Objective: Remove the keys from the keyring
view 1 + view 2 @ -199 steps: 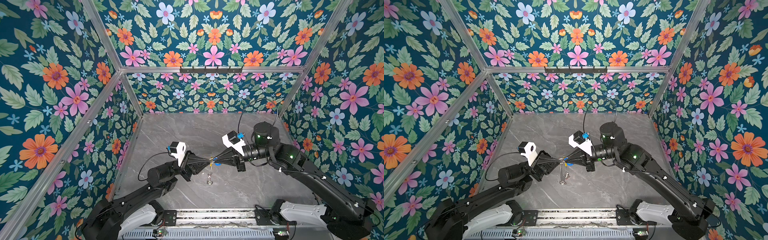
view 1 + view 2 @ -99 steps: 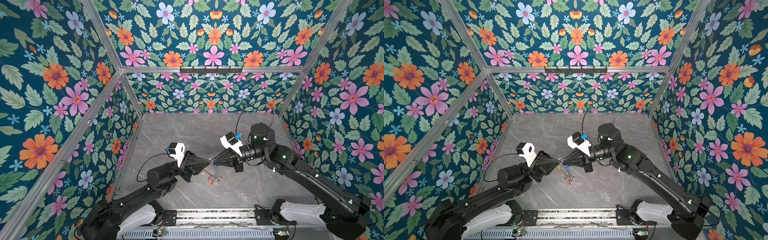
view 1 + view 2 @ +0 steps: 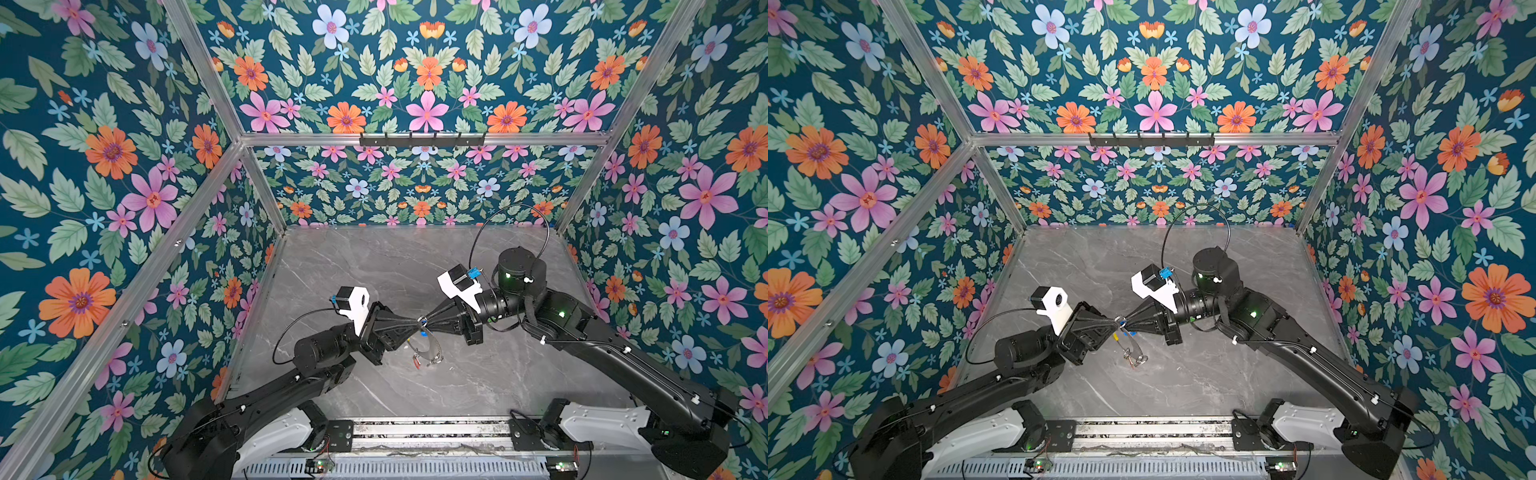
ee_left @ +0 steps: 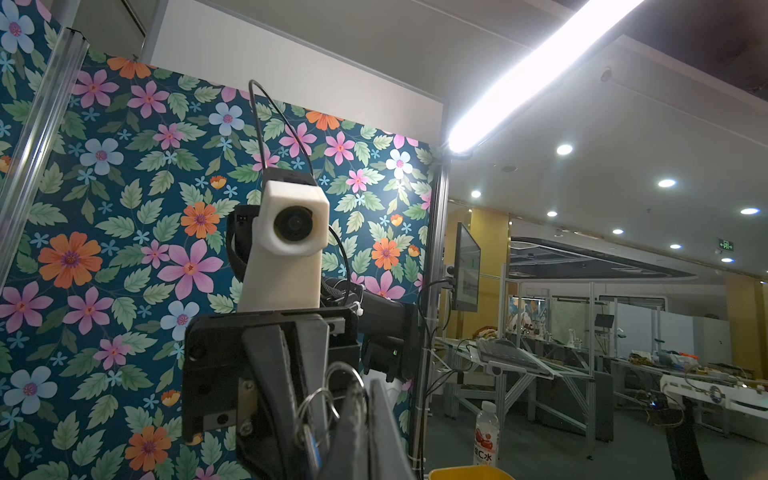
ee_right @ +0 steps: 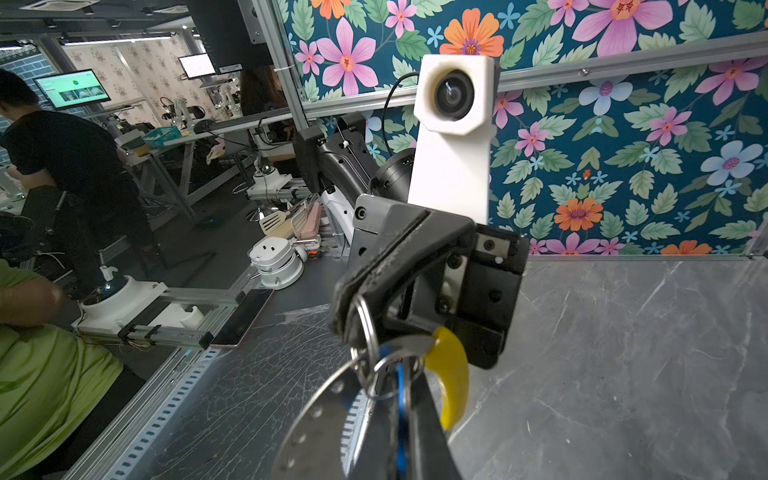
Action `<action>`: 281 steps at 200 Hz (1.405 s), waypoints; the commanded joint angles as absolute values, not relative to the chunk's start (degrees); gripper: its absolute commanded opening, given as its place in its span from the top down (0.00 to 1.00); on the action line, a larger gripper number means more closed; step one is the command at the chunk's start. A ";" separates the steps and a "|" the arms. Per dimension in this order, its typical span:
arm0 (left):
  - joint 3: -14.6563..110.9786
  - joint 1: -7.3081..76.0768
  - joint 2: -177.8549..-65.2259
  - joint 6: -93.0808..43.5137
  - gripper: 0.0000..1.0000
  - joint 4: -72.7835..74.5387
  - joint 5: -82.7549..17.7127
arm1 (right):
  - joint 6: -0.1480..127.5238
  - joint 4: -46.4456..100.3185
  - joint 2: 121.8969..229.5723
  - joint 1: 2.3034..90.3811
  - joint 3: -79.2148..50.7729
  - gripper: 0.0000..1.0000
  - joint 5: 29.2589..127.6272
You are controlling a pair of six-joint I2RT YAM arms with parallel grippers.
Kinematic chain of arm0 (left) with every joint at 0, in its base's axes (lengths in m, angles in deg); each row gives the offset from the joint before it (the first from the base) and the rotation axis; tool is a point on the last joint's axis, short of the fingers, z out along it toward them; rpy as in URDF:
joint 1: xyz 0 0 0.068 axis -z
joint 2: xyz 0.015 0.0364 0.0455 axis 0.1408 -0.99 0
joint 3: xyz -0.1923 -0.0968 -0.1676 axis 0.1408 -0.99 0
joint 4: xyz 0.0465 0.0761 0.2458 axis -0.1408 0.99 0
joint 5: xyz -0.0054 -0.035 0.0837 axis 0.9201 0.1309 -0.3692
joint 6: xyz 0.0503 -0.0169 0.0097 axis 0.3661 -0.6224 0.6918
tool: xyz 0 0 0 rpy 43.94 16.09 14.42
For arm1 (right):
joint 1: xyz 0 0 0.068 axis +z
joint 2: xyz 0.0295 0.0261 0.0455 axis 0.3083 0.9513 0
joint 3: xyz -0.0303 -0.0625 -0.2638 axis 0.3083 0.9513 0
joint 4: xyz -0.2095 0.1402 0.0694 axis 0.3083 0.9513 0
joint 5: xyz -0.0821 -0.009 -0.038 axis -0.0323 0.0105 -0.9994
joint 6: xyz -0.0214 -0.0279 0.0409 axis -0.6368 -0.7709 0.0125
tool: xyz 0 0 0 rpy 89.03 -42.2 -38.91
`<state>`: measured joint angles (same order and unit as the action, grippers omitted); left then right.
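My two grippers meet tip to tip above the middle of the grey table (image 3: 374, 270). The left gripper (image 3: 415, 322) (image 4: 368, 386) is shut on a small silvery split ring (image 4: 345, 374) (image 5: 365, 328). The right gripper (image 3: 430, 323) (image 5: 399, 386) is shut on the blue-tagged key (image 5: 400, 428). Below both tips hangs the keyring (image 3: 434, 347) (image 3: 1133, 345) (image 5: 311, 415), clear of the table, with its yellow arc (image 5: 449, 374) next to the right fingers. The red-tagged key (image 3: 417, 363) (image 3: 1133, 363) dangles at its lowest point.
Flowered walls close the table in on three sides, and a black hook rail (image 3: 422, 140) runs along the back wall. A metal rail (image 3: 415, 432) with both arm bases lines the front edge. A yellow bin (image 4: 465, 473) stands outside the cell.
Both grippers have barely moved, still tip to tip. The keyring, which hung edge-on, has swung round and now shows its loop and the red tag.
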<state>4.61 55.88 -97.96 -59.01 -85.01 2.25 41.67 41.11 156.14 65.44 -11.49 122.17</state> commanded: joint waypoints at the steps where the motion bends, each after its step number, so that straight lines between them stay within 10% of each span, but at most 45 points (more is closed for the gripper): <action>1: 5.48 56.76 -97.93 -58.69 1.00 -90.79 5.72 | 41.78 42.35 157.25 65.72 -12.12 1.00 116.53; 249: 6.22 55.12 -98.79 -57.65 1.00 -88.83 6.62 | 43.78 42.48 147.09 70.34 -5.63 1.00 105.73; 281: 6.40 55.01 -99.08 -57.58 1.00 -89.12 6.89 | 44.42 41.94 146.37 70.56 -5.06 0.84 105.05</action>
<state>5.77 55.08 -99.14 -57.72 -84.66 5.99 43.14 42.59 146.78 70.49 -5.39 107.46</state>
